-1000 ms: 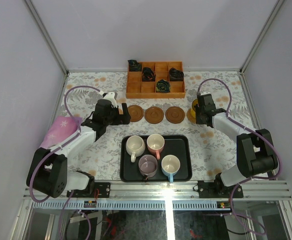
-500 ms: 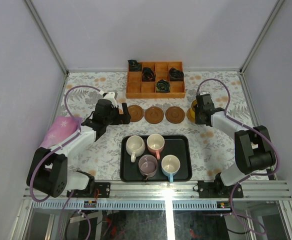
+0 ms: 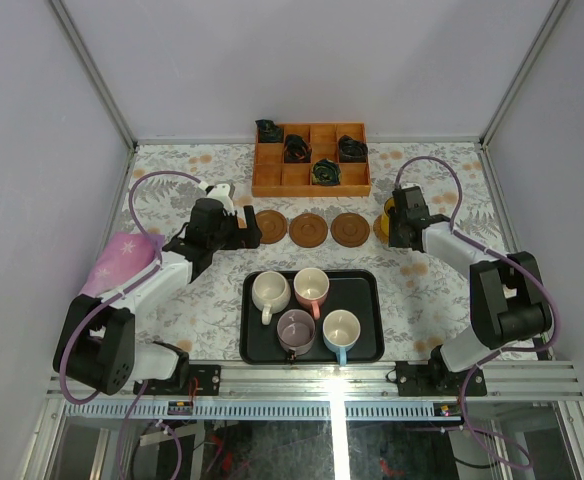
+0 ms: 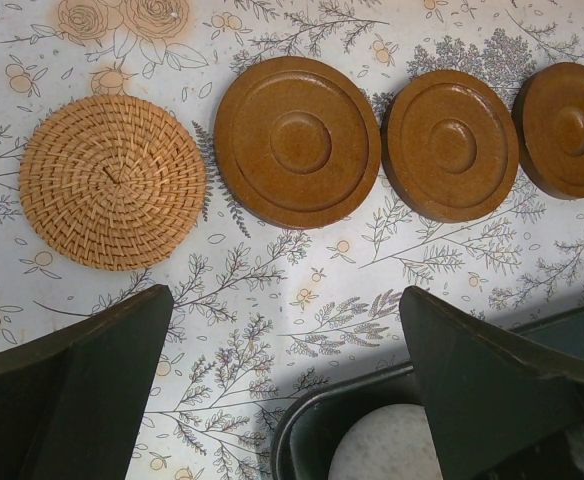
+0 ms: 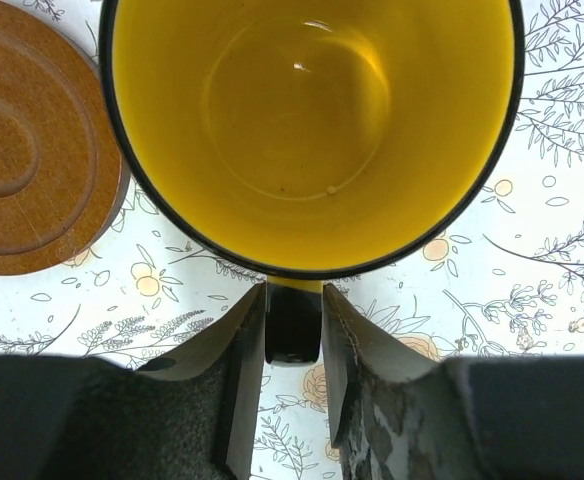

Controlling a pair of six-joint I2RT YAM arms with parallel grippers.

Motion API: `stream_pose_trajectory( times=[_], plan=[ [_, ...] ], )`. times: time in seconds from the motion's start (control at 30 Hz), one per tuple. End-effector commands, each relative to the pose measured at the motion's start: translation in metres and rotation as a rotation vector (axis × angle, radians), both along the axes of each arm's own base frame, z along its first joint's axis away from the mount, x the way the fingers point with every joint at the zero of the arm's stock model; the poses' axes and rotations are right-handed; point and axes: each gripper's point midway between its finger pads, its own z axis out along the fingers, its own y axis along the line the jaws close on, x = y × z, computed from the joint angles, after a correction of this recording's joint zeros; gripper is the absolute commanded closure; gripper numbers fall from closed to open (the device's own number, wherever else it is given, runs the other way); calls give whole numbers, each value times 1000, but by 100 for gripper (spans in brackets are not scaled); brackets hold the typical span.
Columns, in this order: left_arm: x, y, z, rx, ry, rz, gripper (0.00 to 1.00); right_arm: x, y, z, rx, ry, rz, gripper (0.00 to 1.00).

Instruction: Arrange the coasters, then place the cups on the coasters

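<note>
Three brown coasters [image 3: 309,229] lie in a row below the box; the left wrist view shows them [image 4: 298,141] beside a paler woven coaster [image 4: 112,182]. My left gripper [image 4: 284,300] hangs open over the tablecloth just in front of that row, at the left end [image 3: 244,232]. The yellow cup [image 5: 312,130] stands upright at the right end of the row [image 3: 386,212]. My right gripper [image 5: 292,290] straddles its dark handle [image 5: 294,325], jaws narrowly open with a thin gap. Cream [image 3: 270,290], pink [image 3: 311,286], mauve [image 3: 295,328] and light blue [image 3: 340,327] cups sit in the black tray [image 3: 364,284].
An orange square-celled wooden box [image 3: 272,182] with small dark objects stands at the back centre. A pink patterned object [image 3: 122,258] lies at the left, partly under my left arm. The tray's corner [image 4: 302,430] shows just below my left fingers.
The right jaws have eased apart slightly around the yellow cup's handle. The cup, the coasters and my left arm have not moved.
</note>
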Motion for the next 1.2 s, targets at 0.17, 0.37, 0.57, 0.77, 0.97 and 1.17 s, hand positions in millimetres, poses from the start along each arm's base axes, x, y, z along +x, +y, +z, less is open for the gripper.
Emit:
stream_pose_trajectory(
  times=[0.17,0.37,0.57,0.77,0.97,1.17],
  plan=[
    [13,-9,18,-31,-63,-14,3,7,2,35,39,-77,-21,59],
    [13,-7,19,-27,-66,-8,3,-8,2,54,69,-84,-31,44],
    [11,-7,19,-28,-66,-10,3,-34,9,85,157,-119,-27,16],
    [10,-11,19,-43,-59,-29,3,-71,29,107,228,-141,28,0],
    [8,-15,20,-57,-51,-43,3,-119,69,117,269,-113,156,0],
    [6,-15,23,-67,-51,-43,3,-166,107,113,326,-59,288,1]
  ],
)
